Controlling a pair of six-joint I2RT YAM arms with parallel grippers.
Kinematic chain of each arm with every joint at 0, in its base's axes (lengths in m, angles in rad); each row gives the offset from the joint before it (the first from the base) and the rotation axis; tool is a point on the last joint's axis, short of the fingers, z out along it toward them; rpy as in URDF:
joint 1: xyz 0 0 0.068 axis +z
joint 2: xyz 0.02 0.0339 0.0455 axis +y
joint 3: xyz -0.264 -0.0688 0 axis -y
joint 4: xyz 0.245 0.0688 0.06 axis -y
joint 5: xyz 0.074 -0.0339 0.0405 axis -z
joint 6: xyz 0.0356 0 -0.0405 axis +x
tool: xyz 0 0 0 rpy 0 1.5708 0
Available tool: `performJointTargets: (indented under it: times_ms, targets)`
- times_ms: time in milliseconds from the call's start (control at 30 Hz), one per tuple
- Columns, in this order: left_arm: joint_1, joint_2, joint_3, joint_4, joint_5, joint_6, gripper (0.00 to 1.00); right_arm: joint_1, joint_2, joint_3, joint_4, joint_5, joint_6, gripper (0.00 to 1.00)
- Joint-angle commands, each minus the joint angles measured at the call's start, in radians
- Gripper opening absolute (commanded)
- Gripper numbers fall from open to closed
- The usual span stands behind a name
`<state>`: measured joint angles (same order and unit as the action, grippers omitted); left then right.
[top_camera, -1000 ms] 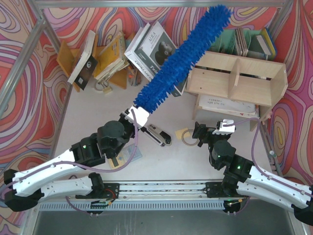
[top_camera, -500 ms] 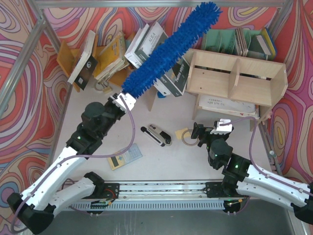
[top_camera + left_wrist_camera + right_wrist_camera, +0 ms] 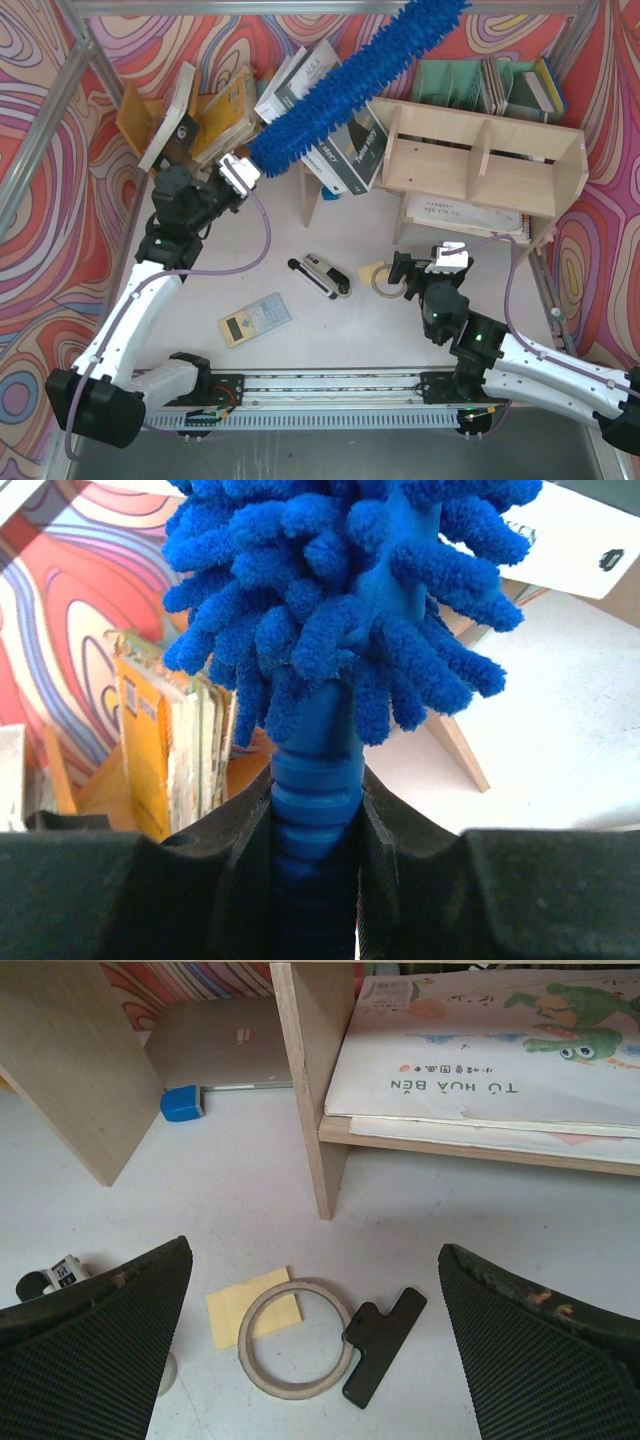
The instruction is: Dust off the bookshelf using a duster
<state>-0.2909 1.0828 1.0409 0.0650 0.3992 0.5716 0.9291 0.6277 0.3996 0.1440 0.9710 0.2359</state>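
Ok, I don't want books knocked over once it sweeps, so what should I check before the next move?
1. Grip: left hand shut on the duster handle: ok.
2. Contact: fluffy part touching the bookshelf: cannot tell; from above it crosses near the left end.
3. Sweep path: the duster passes over the leaning books: not ok.
4. Other arm: right hand open, well above the table near the ring, away from the duster: ok.
5. Papers on the shelf lying flat: ok.
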Motion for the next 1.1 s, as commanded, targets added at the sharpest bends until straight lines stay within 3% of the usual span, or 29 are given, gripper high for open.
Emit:
performJointTargets:
  times_ms: [0,333,667,900,1067]
  targets:
    - [0.009,0.015,0.016,0.082,0.126,-0.017,0.00,-0.002,0.006,0.035,-0.003,0.040,0.005,0.99]
    - [0.001,-0.007,-0.124,0.102,0.163,0.048,0.00,-0.002,0.034,0.040,0.002,0.047,0.000,0.99]
    - [-0.121,0.037,-0.155,0.035,0.104,0.150,0.00,-0.002,0.016,0.036,-0.002,0.049,0.003,0.99]
    - [-0.118,0.000,-0.172,0.097,0.064,0.133,0.00,-0.002,0.014,0.036,-0.004,0.050,0.005,0.99]
    - [-0.066,-0.057,-0.180,0.199,0.045,0.041,0.00,-0.001,0.017,0.037,-0.003,0.049,0.006,0.99]
